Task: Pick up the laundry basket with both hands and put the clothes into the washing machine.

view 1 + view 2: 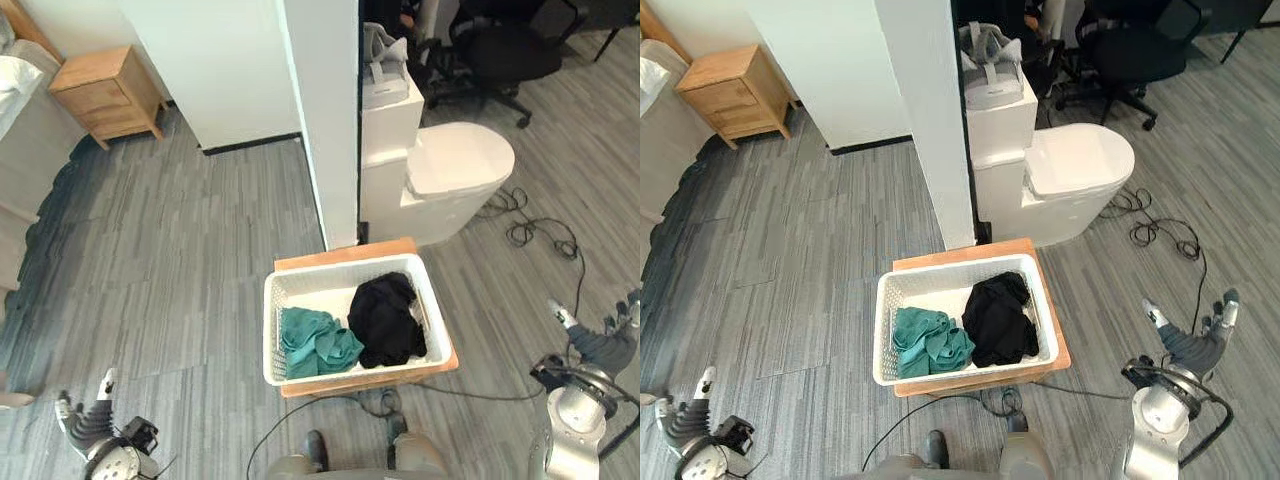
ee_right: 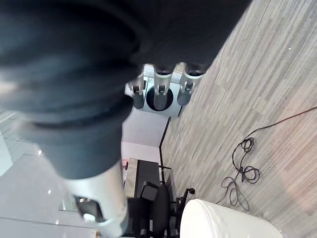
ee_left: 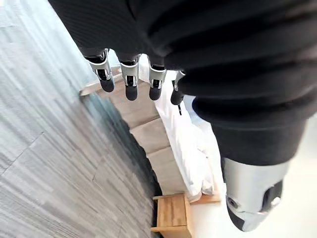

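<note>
White latticed plastic basket (image 1: 340, 268) on a wooden board (image 1: 345, 251) holds crumpled teal cloth (image 1: 318, 342) and a bunched black garment (image 1: 385, 320). Left hand (image 1: 85, 418) and right hand (image 1: 605, 345) are well apart from it, fingers straight, empty.

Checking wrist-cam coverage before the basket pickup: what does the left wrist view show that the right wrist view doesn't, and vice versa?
Left wrist view, not the right: a bed with white bedding and a wooden nightstand, past the left hand and its straight fingers.
Right wrist view, not the left: a white toilet, a black office chair, and a white box with a dark round opening, possibly the washing machine, behind the right hand and its straight fingers.
Both: grey plank floor, and a hand holding nothing.
</note>
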